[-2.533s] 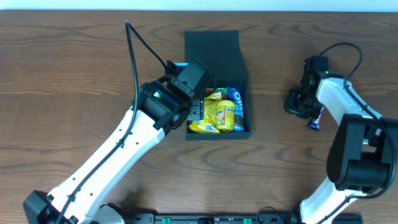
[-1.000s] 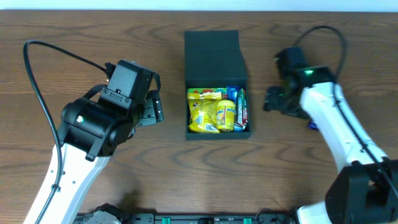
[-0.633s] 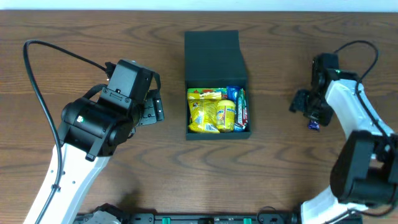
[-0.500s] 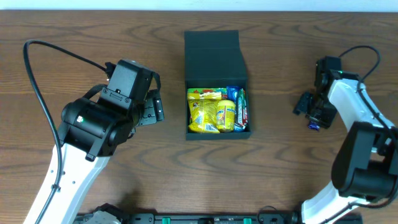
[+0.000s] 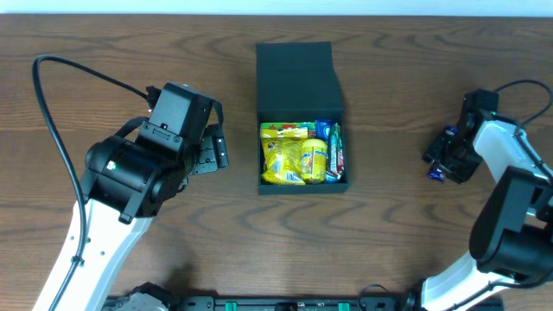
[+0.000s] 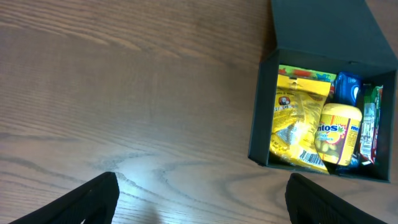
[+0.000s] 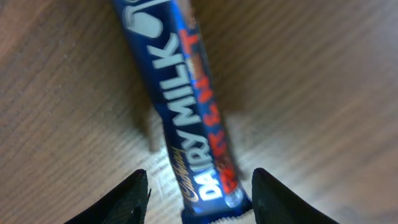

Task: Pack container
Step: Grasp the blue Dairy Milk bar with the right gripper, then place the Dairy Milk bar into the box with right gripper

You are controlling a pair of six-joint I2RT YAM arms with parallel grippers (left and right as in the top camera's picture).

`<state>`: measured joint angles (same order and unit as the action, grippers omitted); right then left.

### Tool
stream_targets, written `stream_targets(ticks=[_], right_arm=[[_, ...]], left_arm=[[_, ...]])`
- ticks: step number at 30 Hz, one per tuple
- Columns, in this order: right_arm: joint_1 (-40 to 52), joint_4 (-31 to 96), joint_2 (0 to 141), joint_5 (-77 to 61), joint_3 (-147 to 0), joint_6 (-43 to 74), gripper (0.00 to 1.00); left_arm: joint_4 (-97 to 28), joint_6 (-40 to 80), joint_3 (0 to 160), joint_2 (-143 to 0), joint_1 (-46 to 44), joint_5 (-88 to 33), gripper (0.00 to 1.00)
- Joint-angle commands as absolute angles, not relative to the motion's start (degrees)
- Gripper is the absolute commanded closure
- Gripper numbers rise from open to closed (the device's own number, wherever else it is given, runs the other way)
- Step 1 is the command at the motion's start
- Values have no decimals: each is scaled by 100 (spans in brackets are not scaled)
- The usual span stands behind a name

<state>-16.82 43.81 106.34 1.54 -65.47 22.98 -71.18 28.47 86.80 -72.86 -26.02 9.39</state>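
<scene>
The dark green box (image 5: 295,73) stands open at the table's middle, its flap lid laid back. It holds yellow snack packets (image 5: 285,155), a yellow Mentos bottle (image 5: 317,160) and other packets. In the left wrist view the box (image 6: 261,124) sits at the upper right. My left gripper (image 5: 214,149) is open and empty over bare wood left of the box (image 6: 199,202). My right gripper (image 5: 442,158) is open at the far right, low over a blue Dairy Milk bar (image 7: 180,106). Its fingers (image 7: 127,199) straddle the bar's near end without closing on it.
The wooden table (image 5: 389,242) runs across the whole view. A black cable (image 5: 52,78) loops from the left arm over the table's left side. The bar (image 5: 436,174) lies near the right edge, partly under the right gripper.
The left arm pulled back from the box to the left, then stayed still. The right arm shifted a little to the right over the Dairy Milk bar.
</scene>
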Motion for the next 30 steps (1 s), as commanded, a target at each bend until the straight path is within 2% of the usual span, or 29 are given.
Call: stream_targets(ticks=[1,6,8,13,19,25,30], right_arm=[[-1706,4237,10641,-30,-6355,2176,50],[-1706,4152,10641,-30,-6246,2176,61],[-1706,4152,10641,-27,-6246,2176,72],[-1706,4110,10641,34,-6246,2171,74],[-1699,4071,10639,-43,-6263,2169,99],[-1568,4681,10412,-349,-6777,1916,98],[-919,5308,9415,-416,-7258,1664,99]], left_arm=[[-7120,2832,8694,-7238,-2585,941,13],[-7100,2832,8694,-7238,-2585,939,12],[-7100,2829,8694,-7238,-2585,941,13],[-7102,2829,8694,-7238,-2585,941,12],[-7072,2827,8694,-7238,-2585,941,12],[-7070,2827,8694,-7238,-2585,943,11],[-7072,2825,8694,-7238,-2585,943,8]])
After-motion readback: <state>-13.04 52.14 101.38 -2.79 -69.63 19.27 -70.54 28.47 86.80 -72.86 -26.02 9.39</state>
